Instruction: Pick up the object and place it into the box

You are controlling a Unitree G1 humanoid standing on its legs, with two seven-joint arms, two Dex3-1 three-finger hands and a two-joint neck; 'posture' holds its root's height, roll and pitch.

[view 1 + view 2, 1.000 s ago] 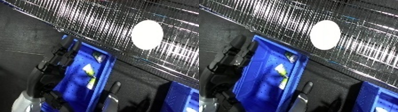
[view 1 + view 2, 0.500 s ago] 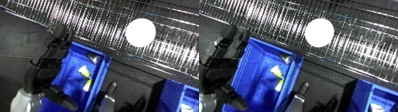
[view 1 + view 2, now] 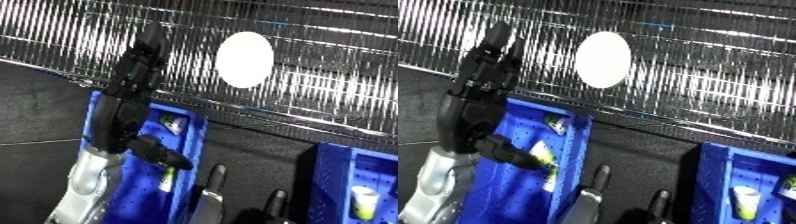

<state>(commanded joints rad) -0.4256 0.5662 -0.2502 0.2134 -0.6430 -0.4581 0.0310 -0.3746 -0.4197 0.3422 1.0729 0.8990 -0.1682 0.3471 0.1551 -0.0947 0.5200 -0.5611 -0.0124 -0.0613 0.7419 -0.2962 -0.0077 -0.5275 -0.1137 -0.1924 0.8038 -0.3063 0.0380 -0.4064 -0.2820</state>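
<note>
My left hand is raised over the left blue bin. Its fingers point straight up toward the wire mesh and its thumb sticks out to the right; it is open and holds nothing. Inside the bin lie a small white-and-green object near the far end and a yellowish one beside the thumb. Only the straight fingers of my right hand show, at the bottom edge to the right of the bin, and they hold nothing.
A second blue bin stands at the right with a white-and-green cup-like object in it. A wire mesh wall with a white oval disc runs across the back. Dark floor lies between the bins.
The view has shifted, bringing the right bin further in. My left hand has risen higher over the left bin, its fingers now reaching up against the mesh.
</note>
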